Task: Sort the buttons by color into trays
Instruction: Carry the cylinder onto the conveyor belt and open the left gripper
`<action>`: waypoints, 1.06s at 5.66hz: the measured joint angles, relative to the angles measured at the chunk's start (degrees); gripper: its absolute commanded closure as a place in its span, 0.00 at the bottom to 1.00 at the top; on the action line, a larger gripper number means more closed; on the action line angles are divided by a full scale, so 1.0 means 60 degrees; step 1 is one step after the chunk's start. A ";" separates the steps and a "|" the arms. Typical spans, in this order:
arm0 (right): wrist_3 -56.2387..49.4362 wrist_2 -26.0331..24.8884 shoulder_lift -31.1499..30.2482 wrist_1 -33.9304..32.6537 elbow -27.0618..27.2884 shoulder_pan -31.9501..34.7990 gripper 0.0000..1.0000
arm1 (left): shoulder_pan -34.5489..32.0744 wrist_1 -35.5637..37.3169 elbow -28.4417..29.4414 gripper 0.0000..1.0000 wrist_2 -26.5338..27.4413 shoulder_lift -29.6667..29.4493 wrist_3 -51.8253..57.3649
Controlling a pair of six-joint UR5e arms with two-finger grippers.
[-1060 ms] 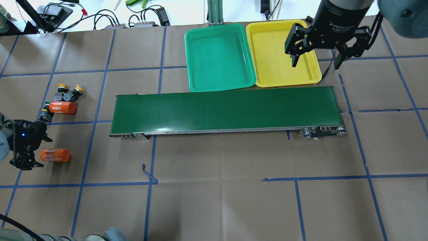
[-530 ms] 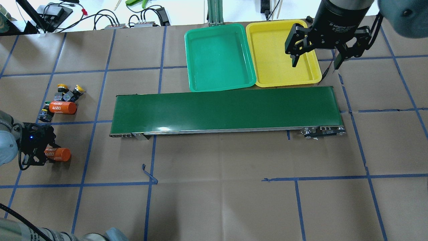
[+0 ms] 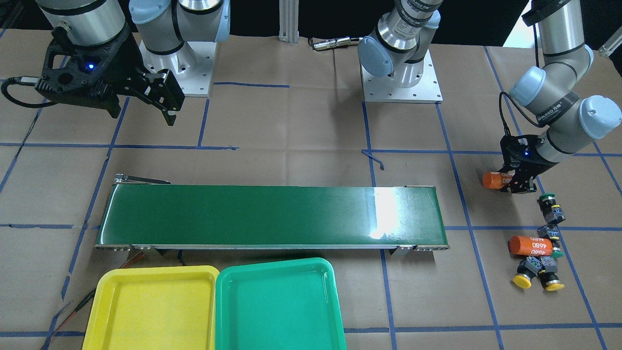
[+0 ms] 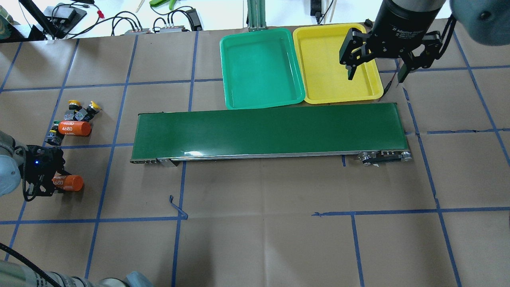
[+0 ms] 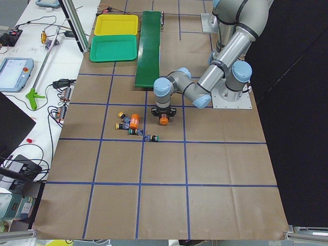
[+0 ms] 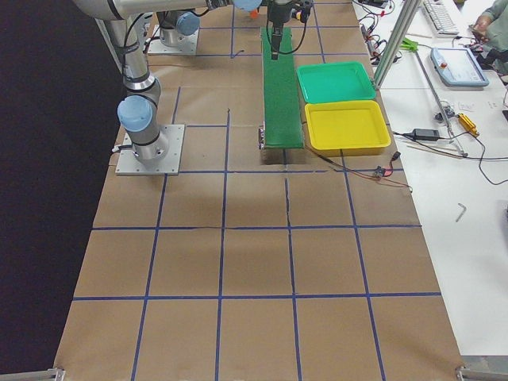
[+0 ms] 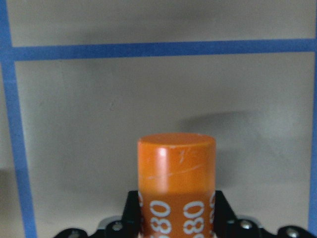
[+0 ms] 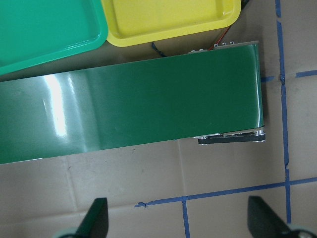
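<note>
1. At the far left of the overhead view, the left tool [image 4: 55, 182] pinches one end of a smooth orange cylinder printed "4680" [image 4: 71, 183]. Its black fingers press against both sides, and the cylinder's free end points toward the belt.
2. Just beyond it, a second orange cylinder with the same print [image 4: 75, 128] lies on its side on the brown paper-covered desk with blue tape lines [image 4: 255, 239].
3. Four small push-button switches with black-and-grey bodies lie on the desk around that second cylinder.
   - Two yellow-capped buttons [image 4: 73, 105] sit side by side on its far side.
   - One green-capped button [image 3: 557, 253] sits at the cylinder's end.
   - Another green-capped button [image 3: 547, 197] lies between the two cylinders, just beside the left tool.
   - All four are well apart from the trays.
4. A long dark-green conveyor belt [image 4: 271, 129] runs across the middle of the desk.
5. Beyond the belt's far edge sits a shallow glossy green plastic tray [image 4: 261, 71].
6. A matching bright yellow plastic tray [image 4: 326, 67] sits against the green tray's right side.
7. The right tool [image 4: 376, 75] hangs above the belt's right part, its two fingers spread wide apart.
</note>
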 measured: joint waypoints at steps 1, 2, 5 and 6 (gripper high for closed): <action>0.0000 0.0000 0.0000 -0.0002 0.0000 0.0000 0.00 | -0.0893 -0.1271 0.0832 0.99 -0.0053 0.0271 -0.1147; 0.0000 0.0000 0.0000 -0.0003 0.0000 0.0000 0.00 | -0.1678 -0.2618 0.1899 0.99 -0.0173 0.0321 -0.2434; 0.0000 -0.0002 0.0000 -0.0002 0.0000 0.0001 0.00 | -0.3847 -0.3797 0.3156 0.99 -0.0326 0.0265 -0.5762; 0.0000 -0.0001 0.0000 -0.0002 0.0000 0.0001 0.00 | -0.4510 -0.3805 0.3200 0.99 -0.0343 0.0254 -0.6498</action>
